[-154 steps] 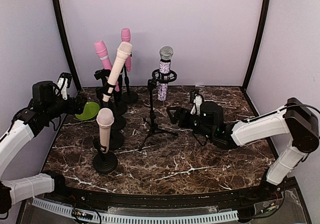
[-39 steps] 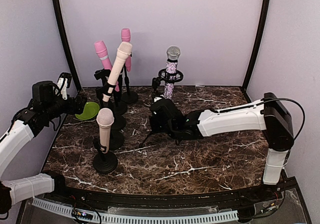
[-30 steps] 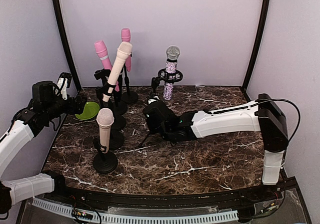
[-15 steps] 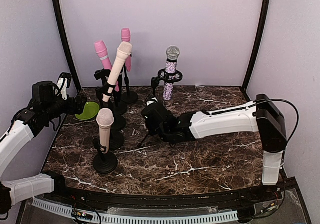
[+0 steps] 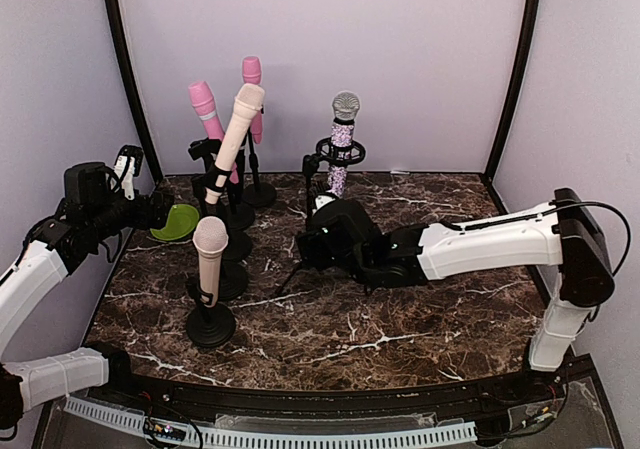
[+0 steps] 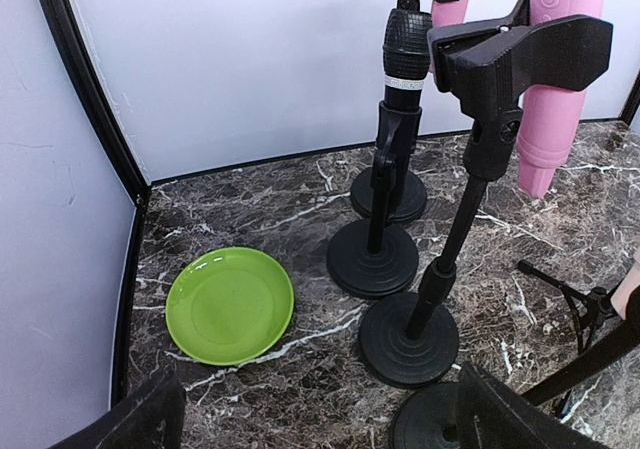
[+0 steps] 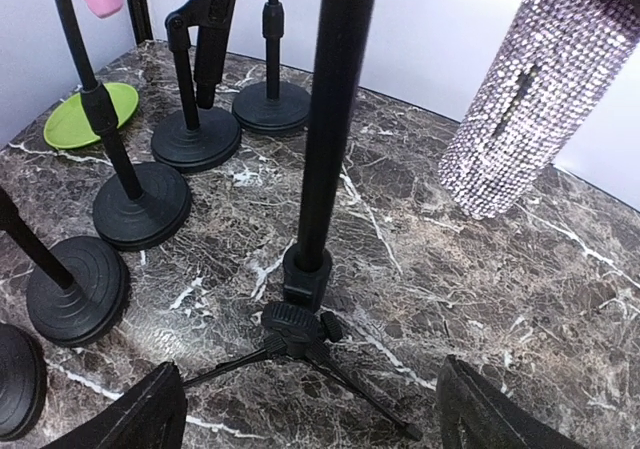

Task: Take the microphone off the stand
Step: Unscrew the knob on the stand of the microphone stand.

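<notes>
The glittery microphone (image 5: 343, 129) stands upright in the ring clip of the tripod stand (image 5: 307, 184), near the back middle of the marble table (image 5: 420, 319). Its grey mesh head is above the ring and its sparkling body hangs down through it, clear of the table.

The right tool (image 5: 308, 241) is low over the table, just in front of the stand's pole and below the ring. It is released. In the right wrist view its two fingers (image 7: 150, 414) sit at the bottom corners, spread wide with nothing between them. The black pole (image 7: 325, 119) rises straight ahead, roughly centred between the fingers but beyond their tips and not touched by them. The microphone's body (image 7: 540, 89) hangs in the upper right of that view, higher than the tool and off to the side of the pole, apart from both fingers. The tripod hub and legs (image 7: 295, 327) rest on the table just ahead of the tool.

The left tool (image 5: 145, 209) hovers at the left edge of the table, also released, with its fingers (image 6: 140, 419) wide apart and empty. It looks down on a green plate (image 6: 230, 304) and several round-based stands (image 6: 410, 339). It is well apart from the glittery microphone.
</notes>
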### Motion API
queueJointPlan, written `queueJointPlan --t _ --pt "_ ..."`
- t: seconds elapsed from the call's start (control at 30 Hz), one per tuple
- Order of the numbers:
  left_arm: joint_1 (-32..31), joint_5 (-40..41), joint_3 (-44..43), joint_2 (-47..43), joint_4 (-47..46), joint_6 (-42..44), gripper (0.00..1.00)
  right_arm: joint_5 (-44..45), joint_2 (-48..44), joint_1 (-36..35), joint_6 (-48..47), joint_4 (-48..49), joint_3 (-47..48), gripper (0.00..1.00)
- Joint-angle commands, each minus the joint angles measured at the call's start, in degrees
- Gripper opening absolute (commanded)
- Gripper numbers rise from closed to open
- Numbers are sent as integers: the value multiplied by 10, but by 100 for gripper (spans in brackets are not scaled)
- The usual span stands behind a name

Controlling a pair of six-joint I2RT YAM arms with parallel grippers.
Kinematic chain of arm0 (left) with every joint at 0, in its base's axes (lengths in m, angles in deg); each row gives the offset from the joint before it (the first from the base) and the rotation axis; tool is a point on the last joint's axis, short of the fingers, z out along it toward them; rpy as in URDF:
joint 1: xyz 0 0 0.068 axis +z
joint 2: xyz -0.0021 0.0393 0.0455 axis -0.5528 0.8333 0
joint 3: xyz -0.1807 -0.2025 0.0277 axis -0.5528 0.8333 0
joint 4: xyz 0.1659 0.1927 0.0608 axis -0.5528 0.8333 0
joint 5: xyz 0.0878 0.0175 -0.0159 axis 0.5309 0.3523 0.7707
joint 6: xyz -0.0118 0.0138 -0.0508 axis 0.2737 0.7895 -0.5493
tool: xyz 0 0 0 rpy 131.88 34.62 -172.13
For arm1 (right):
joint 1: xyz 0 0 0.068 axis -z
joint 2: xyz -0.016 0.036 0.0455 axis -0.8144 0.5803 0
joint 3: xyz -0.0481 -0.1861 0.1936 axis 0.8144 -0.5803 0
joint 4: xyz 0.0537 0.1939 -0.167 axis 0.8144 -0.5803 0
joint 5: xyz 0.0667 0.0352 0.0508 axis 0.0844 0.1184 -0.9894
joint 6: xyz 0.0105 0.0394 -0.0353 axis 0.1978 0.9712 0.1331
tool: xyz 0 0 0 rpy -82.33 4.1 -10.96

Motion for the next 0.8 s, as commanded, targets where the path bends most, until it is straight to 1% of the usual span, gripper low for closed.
queueJointPlan --t 0.0,0.17,0.3,0.37,0.43,0.53,0.67,0.77 --pt "4 1 6 -12 -11 9 96 -42 -55 5 29 75 -42 90" --pt "4 1 6 -11 -11 9 96 -133 -111 47 92 150 -112 92" --pt "4 0 6 -11 -12 8 96 -231 -142 91 183 231 -185 93" --pt "4 0 6 -11 -11 8 96 -265 -150 105 223 270 -213 93" --pt "4 0 6 -11 -11 9 96 -278 -151 110 252 289 -230 93" --pt "4 -2 6 -11 -12 8 96 -283 -141 117 294 288 -237 92" --pt "4 -5 5 -10 -12 7 96 -320 -117 137 359 324 -253 86" --pt "4 -4 5 -11 -12 7 96 -339 -96 143 374 328 -242 81"
